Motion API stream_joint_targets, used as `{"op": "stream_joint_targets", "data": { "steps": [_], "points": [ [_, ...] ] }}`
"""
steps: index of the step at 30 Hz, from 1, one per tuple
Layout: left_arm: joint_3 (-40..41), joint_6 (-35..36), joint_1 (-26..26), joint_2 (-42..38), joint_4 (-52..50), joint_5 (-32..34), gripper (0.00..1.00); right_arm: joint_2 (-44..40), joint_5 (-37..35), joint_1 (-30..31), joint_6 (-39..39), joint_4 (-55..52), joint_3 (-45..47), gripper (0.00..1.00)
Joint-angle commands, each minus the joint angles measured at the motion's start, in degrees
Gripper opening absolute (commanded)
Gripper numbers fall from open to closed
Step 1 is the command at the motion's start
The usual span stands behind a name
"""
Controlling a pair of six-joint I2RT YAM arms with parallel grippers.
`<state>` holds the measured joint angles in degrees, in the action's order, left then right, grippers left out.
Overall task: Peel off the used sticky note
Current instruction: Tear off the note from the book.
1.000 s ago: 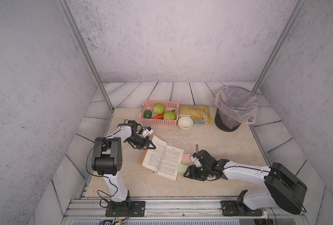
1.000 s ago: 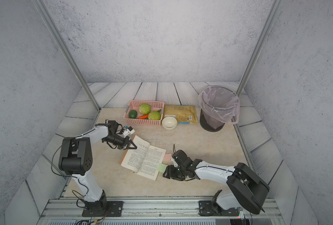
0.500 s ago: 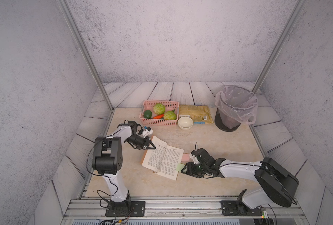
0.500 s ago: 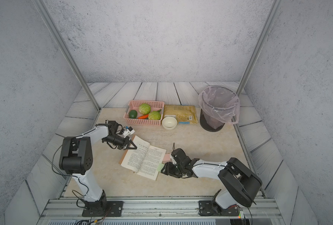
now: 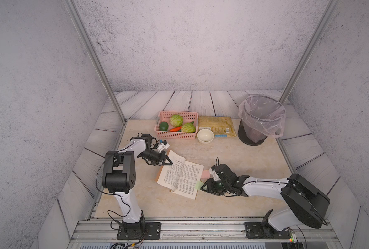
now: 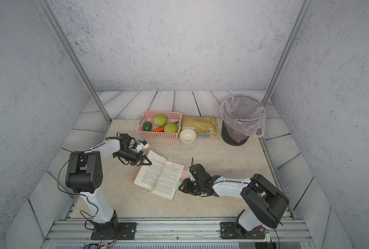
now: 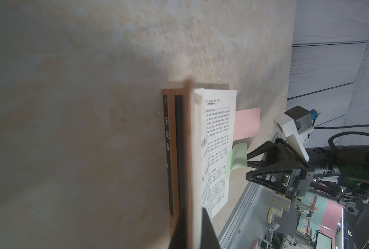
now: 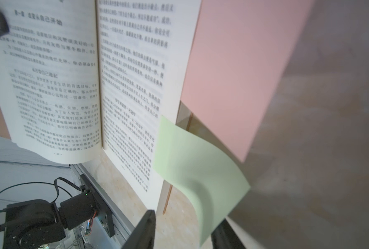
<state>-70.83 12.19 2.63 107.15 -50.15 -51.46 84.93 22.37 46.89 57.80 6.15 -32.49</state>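
An open book point(image 5: 180, 174) lies on the table, with a pink sticky note point(image 5: 205, 173) and a green sticky note point(image 5: 198, 185) on its right page edge. My right gripper point(image 5: 204, 186) sits low at the green sticky note point(image 8: 201, 172). The note's curled free end hangs between the parted jaws of the right gripper point(image 8: 183, 232) and rests against one finger point(image 8: 222, 235). The left wrist view also shows the note point(image 7: 237, 159) reaching between those fingers. My left gripper point(image 5: 168, 162) is shut on the book's left page block point(image 7: 195, 151).
At the back of the table stand a pink basket point(image 5: 175, 134) of vegetables, a white bowl point(image 5: 205, 136), a yellow packet point(image 5: 217, 128) and a lined bin point(image 5: 261, 120). A metal rail point(image 5: 201, 224) borders the table's front edge.
My right gripper has slid left to the book's edge, so the green note now lies between its jaws, which have narrowed. The left arm and book have stayed put.
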Motion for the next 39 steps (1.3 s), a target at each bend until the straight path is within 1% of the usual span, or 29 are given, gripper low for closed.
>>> {"op": "stream_joint_targets", "data": {
  "steps": [1,5,11,14,22,33,39],
  "points": [
    [0.77,0.48,-0.46,1.46,0.30,1.01,0.00,-1.25,-1.83,-0.13,-0.93,-1.37,-0.28,0.40],
    [0.77,0.47,-0.45,1.48,0.28,1.01,0.00,-1.21,-2.81,-0.05,-0.58,-2.45,-0.38,0.32],
    [0.86,0.47,-0.50,1.61,0.33,1.09,0.00,-2.98,-5.46,0.11,0.39,-4.57,-0.12,0.14],
    [0.73,0.39,-0.51,1.78,0.38,1.10,0.00,-3.68,-5.85,0.21,0.02,-5.36,-0.18,0.01],
    [0.77,0.21,-0.54,1.74,0.39,1.19,0.00,-3.89,-5.10,0.88,-1.74,-6.69,-1.33,0.00],
    [0.69,0.12,-0.56,1.92,0.48,1.06,0.00,-5.56,-8.84,2.98,-6.95,-14.30,-4.80,0.00],
    [0.69,0.12,-0.61,1.92,0.44,0.93,0.00,-4.83,-11.42,5.55,-11.24,-19.06,-8.91,0.00]
  ]
}}
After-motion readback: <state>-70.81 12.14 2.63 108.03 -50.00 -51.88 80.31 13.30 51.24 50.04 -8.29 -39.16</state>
